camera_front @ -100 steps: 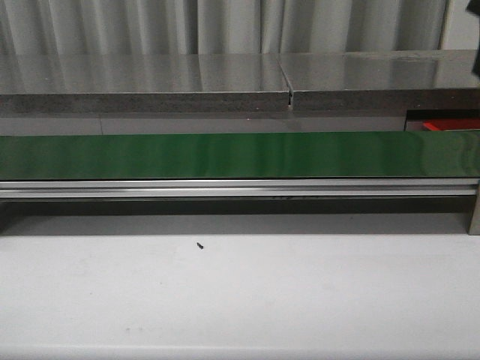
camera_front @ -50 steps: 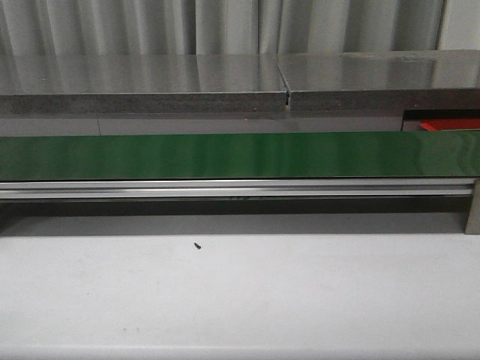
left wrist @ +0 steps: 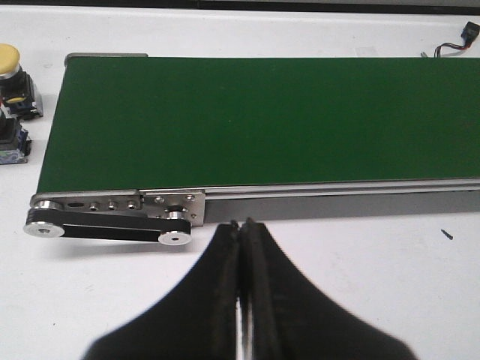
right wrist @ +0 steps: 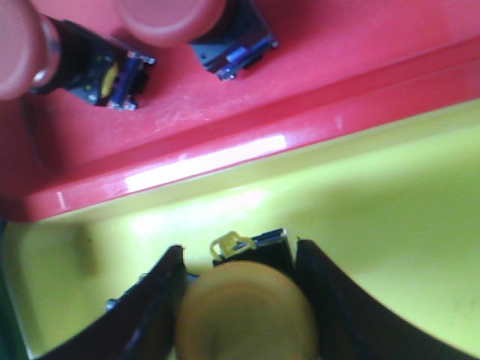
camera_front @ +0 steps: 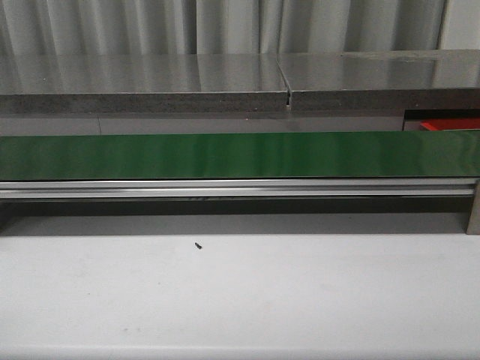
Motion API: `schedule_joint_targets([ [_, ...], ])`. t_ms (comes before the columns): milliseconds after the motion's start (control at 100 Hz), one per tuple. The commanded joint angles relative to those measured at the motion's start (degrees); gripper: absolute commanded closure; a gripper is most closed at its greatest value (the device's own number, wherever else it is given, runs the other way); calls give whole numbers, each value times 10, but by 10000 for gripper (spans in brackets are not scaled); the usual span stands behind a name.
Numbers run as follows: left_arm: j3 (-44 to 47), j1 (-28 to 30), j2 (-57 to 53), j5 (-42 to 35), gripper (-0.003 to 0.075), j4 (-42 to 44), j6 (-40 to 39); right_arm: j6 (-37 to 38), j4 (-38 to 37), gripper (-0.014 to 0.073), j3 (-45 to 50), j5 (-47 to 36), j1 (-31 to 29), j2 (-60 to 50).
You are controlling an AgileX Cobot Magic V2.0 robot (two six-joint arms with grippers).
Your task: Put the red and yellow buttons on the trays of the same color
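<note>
In the right wrist view my right gripper (right wrist: 238,253) is shut on a yellow button (right wrist: 244,315), its fingers on both sides of the black body, low inside the yellow tray (right wrist: 390,202). Two red buttons (right wrist: 169,19) (right wrist: 22,52) lie in the red tray (right wrist: 225,142) next to it. In the left wrist view my left gripper (left wrist: 241,223) is shut and empty above the white table, near the end of the green conveyor belt (left wrist: 262,120). Another yellow button (left wrist: 9,56) stands on the table beyond the belt's end. Neither gripper shows in the front view.
A second dark button body (left wrist: 11,142) sits beside the yellow one at the frame edge. The belt's pulley and black drive belt (left wrist: 105,225) lie near my left fingers. A small black screw (camera_front: 199,245) lies on the white table (camera_front: 240,300). The front view shows the belt (camera_front: 225,155) and a red tray corner (camera_front: 450,124).
A dark shape at the front view's upper right edge has left the frame. Nothing else has visibly changed.
</note>
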Motion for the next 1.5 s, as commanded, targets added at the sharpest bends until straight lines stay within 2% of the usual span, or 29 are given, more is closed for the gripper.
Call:
schedule_joint_targets([
  [0,-16,-3,-1,-28,739,-16,0,-5,12,405,-12,-9,1,-24],
  [230,-16,-3,-1,-28,739,-16,0,-5,9,381,-11,-12,4,-14],
  [470,-16,-3,-1,-28,739,-16,0,-5,9,137,-12,-11,4,-16],
  [540,-16,-3,-1,-28,739,-16,0,-5,9,102,-12,-12,4,-24],
  [880,-16,-3,-1,-29,739,-16,0,-15,36,100,-12,-50,22,-146],
  [1070,-16,-3,-1,-29,739,-16,0,-65,35,106,-9,-106,100,-232],
  [1190,-16,-3,-1,-29,739,-16,0,-66,23,106,24,-122,165,-287],
  [1310,-16,-3,-1,-33,739,-16,0,-66,-6,106,113,-189,236,-354],
  [1490,-16,-3,-1,-33,739,-16,0,-66,-28,106,306,-318,325,-477],
])
